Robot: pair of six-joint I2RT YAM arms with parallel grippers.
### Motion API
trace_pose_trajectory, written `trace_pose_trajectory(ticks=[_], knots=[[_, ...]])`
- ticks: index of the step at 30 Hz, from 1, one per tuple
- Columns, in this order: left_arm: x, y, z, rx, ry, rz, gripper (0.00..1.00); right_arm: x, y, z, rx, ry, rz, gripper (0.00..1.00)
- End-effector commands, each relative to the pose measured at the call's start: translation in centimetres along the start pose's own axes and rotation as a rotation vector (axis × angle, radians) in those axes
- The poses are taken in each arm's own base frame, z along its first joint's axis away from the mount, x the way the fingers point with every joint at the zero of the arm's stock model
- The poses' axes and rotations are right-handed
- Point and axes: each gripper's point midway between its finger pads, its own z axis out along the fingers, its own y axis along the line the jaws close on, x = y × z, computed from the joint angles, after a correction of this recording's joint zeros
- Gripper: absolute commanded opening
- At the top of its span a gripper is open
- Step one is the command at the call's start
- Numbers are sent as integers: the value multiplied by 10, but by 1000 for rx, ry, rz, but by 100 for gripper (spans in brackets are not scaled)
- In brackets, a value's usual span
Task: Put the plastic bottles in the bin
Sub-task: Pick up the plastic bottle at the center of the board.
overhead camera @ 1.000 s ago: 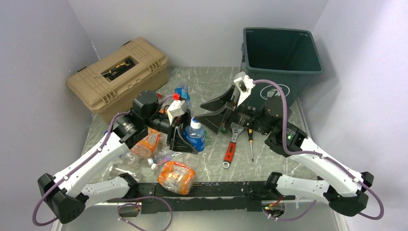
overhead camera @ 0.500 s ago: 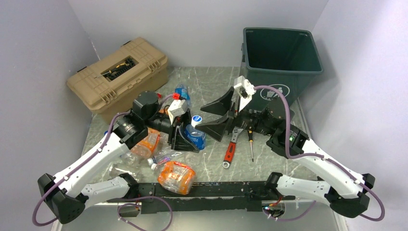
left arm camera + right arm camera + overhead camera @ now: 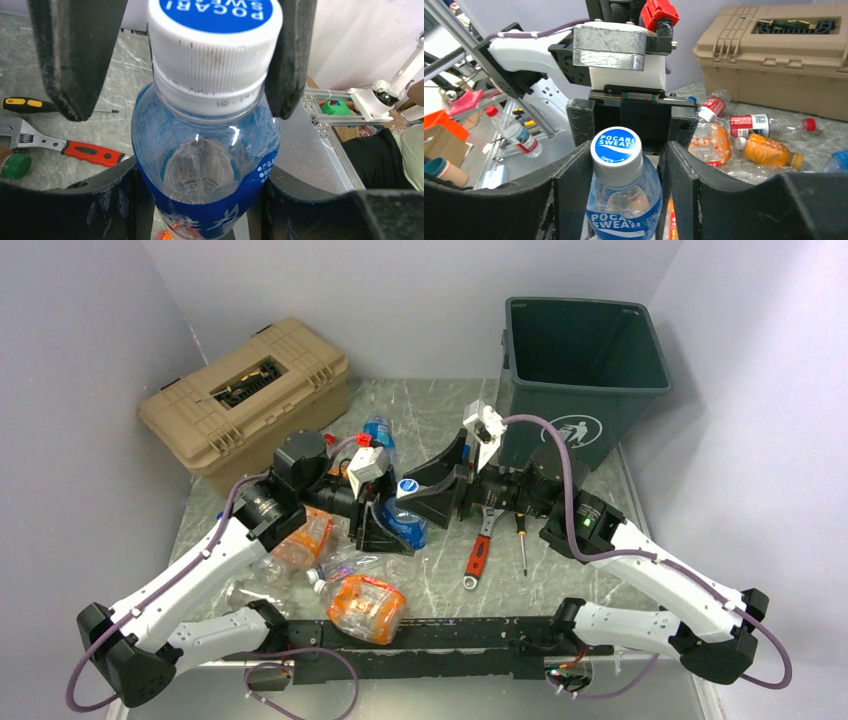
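The bottle [image 3: 404,523] is being held mid-table, clamped by the left gripper [image 3: 385,530], while the right gripper [image 3: 428,492], brought in from 3 o'clock, is being narrowed around its cap, grip not yet certain: seemingly a handover toward the bin [image 3: 585,390] at 1 o'clock.

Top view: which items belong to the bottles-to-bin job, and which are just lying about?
Job: bin, Pocari bottle, crushed orange bottle, clear bottle, blue bottle at the back.
Lying about: tan toolbox, red-handled wrench, screwdriver.

At least six bottles [image 3: 366,607], one bin [image 3: 610,410]
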Motion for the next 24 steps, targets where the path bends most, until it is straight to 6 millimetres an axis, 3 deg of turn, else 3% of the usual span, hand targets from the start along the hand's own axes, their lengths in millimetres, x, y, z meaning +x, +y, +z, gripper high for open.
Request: trace_pose_trajectory(ticks=[1,4,7,9,12,13,14,15,18,24], knots=[[-9,-8,-2,16,-26,64,25,-25,12,2,-45,-91,-18,53],[-9,-8,-3,12,-28,64,25,-22,12,5,-54,-77,-12,38],[-9,-8,-3,6,-31,67,26,-19,12,6,-53,-58,-17,16],[-8,-7,-3,-3,-33,67,34,-20,10,3,-30,-47,-28,0],[-9,-4,-4,-35,-40,71,58,-27,8,-6,9,-48,-57,0],[-10,-2,-5,-55,-46,74,72,-31,6,-10,31,-50,-72,0],[-10,-1,-6,-72,-53,77,96,-36,5,-15,56,-55,-90,0],[-11,0,-7,-91,-60,83,99,-41,2,-20,88,-56,-110,0],[-16,10,-11,-172,-98,90,100,-68,-13,-45,250,-70,-192,0],[-26,28,-25,-350,-174,139,99,-165,-60,-132,791,-257,-382,0]])
